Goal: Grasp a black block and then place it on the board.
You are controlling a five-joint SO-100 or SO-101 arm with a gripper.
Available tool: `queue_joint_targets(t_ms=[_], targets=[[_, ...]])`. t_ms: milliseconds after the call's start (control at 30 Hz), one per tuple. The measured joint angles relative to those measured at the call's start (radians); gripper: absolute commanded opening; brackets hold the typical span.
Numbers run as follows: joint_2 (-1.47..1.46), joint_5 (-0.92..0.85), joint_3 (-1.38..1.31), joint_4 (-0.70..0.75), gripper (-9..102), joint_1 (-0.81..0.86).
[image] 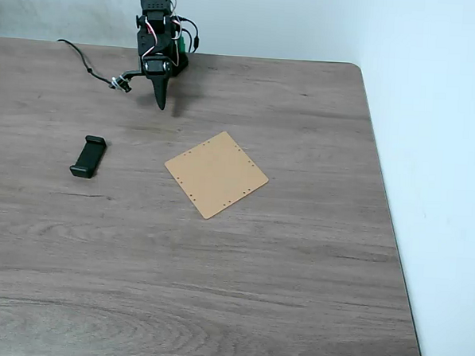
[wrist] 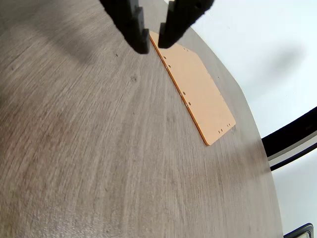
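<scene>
On table: black block (image: pixel 88 156) fixed view | board (wrist: pixel 198 90) wrist view

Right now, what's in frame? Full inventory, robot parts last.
black block: 1, matte black, on the table left of the board in the fixed view, untouched.
board: 1, tan with small edge holes, flat near the table's middle, turned corner-on; nothing on it.
table: 1, grey-brown wood grain, carries everything.
cable: 1, dark, trails across the table's far left toward the arm.
arm: 1, black with coloured wires, at the table's far edge.
gripper: 1, black, fingers a narrow gap apart, holding nothing, above the table near the board's far corner.
</scene>
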Motion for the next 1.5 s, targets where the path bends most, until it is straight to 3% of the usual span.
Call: queue_joint_targets(t_ms=[1500], targets=[[0.000,-0.031,0.000,0.000,0,-0.031]])
